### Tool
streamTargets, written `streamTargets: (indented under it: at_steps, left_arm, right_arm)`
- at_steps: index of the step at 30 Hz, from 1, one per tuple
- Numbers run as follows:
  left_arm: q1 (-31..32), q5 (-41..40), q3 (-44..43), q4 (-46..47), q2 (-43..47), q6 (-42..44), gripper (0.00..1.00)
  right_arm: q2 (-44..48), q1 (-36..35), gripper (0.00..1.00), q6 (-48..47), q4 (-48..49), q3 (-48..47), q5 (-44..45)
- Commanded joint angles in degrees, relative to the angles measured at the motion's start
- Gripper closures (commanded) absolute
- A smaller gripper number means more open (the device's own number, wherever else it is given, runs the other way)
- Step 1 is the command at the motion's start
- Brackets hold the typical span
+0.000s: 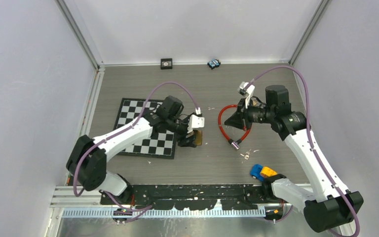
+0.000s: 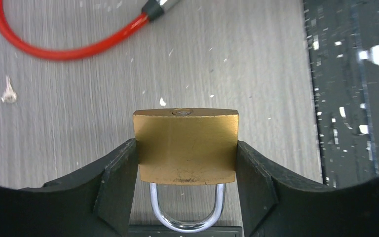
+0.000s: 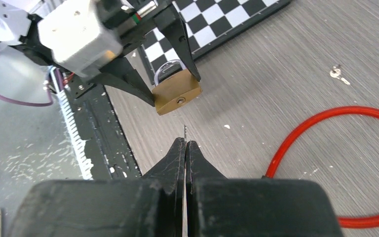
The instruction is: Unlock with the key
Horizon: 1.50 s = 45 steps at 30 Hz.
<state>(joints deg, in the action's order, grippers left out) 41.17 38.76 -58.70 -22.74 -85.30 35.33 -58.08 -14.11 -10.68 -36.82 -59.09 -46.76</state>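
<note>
The brass padlock (image 3: 177, 94) is clamped by its sides in the left tool (image 2: 186, 163) over the middle of the tabletop (image 1: 202, 84), its keyhole (image 3: 180, 100) faced toward the right tool (image 3: 185, 148), which is pinched shut on the key (image 3: 185, 131); should the blade be brought in misaligned, it may be jammed against brass and twisted loose.

Lab test cell: white walls (image 1: 197, 29), aluminium frame posts (image 1: 80, 33).

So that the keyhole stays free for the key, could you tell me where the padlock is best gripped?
Grip the padlock by its brass body's two narrow sides, coming from the shackle end, as the left gripper does. Those sides are flat and parallel, and this leaves the keyhole face bare, towards the key in the right gripper.
</note>
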Motion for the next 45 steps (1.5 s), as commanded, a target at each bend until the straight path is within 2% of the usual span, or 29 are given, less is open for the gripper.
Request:
streamTargets:
  at_steps: [1,6,11,23,28,35,45]
  left_arm:
    - [-0.21,12.04,-4.42,-3.98,4.92,4.24,1.0]
    - [-0.21,9.47,-10.17,-12.78,7.25,7.46,1.0]
    - [-0.47,6.95,-13.85,-16.82,8.63,11.6,1.0]
    - [-1.0,1.43,-4.19,-0.89,14.93,6.5,1.0]
    - [-1.47,-1.99,-1.83,4.97,15.4,1.42,1.0]
    - [-2.31,-5.87,-1.38,9.52,15.46,-5.14,1.0]
    - [-2.34,-5.25,-1.68,10.14,15.82,-6.87,1.0]
  right_arm:
    - [-1.68,0.13,0.99,0.18,-1.54,-4.35,-5.95]
    - [-6.4,-0.74,0.99,11.23,3.29,-4.63,-8.34]
    - [-9.86,-2.45,0.99,23.65,8.39,-6.89,-7.72]
    - [-13.46,-3.91,0.99,41.18,13.4,-7.08,-5.77]
    - [-14.8,-3.88,0.99,47.23,18.47,-5.03,-5.69]
    - [-15.72,-3.87,0.99,50.41,21.27,-2.96,-5.68]
    - [-18.47,-3.92,0.99,52.28,24.26,-0.68,-5.88]
